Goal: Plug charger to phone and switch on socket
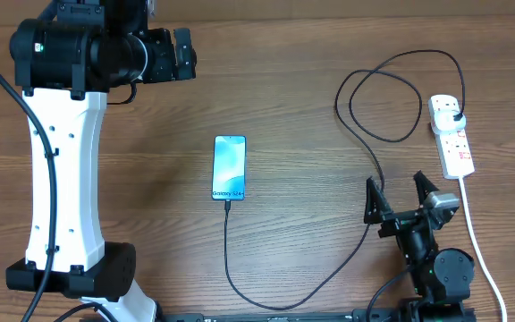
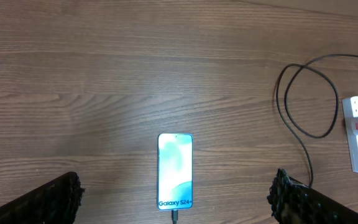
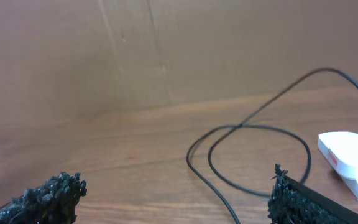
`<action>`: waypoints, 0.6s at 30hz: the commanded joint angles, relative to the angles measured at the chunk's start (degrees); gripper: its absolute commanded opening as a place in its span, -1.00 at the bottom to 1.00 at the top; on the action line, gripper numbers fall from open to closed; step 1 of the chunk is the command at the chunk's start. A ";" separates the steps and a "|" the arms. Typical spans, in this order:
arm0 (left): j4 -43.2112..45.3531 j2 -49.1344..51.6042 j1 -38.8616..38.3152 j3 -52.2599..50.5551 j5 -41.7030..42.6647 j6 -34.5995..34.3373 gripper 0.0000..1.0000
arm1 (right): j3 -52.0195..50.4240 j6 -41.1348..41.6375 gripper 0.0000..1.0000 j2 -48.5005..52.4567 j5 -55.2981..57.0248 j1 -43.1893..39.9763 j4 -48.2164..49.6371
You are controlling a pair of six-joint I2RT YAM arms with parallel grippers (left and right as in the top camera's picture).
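The phone [image 1: 229, 167] lies flat mid-table, screen glowing light blue; it also shows in the left wrist view [image 2: 175, 170]. The black charger cable [image 1: 266, 300] has its tip in the phone's near end, loops right and back [image 1: 392, 98], and its plug sits in the white power strip [image 1: 452, 134]. The cable loop [image 3: 260, 158] and the strip [image 3: 350, 158] show in the right wrist view. My right gripper [image 1: 399, 195] is open and empty, near the strip and just beside the cable. My left gripper [image 2: 176, 202] is open, raised high above the phone.
The strip's thick white cord [image 1: 479, 246] runs toward the near right edge. The left arm's white column [image 1: 59, 179] stands at the left. A brown wall [image 3: 135, 50] rises behind the table.
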 commanded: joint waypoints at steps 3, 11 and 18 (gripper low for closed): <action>0.07 0.22 -0.02 0.35 -0.35 0.28 1.00 | -0.61 -0.09 1.00 -3.61 1.01 0.55 -1.07; 0.07 0.22 -0.02 0.35 -0.35 0.28 0.99 | -0.61 -0.07 1.00 -3.91 1.22 0.55 -2.89; 0.07 0.22 -0.02 0.35 -0.35 0.28 1.00 | -0.61 -0.07 1.00 -3.89 1.25 0.55 -2.86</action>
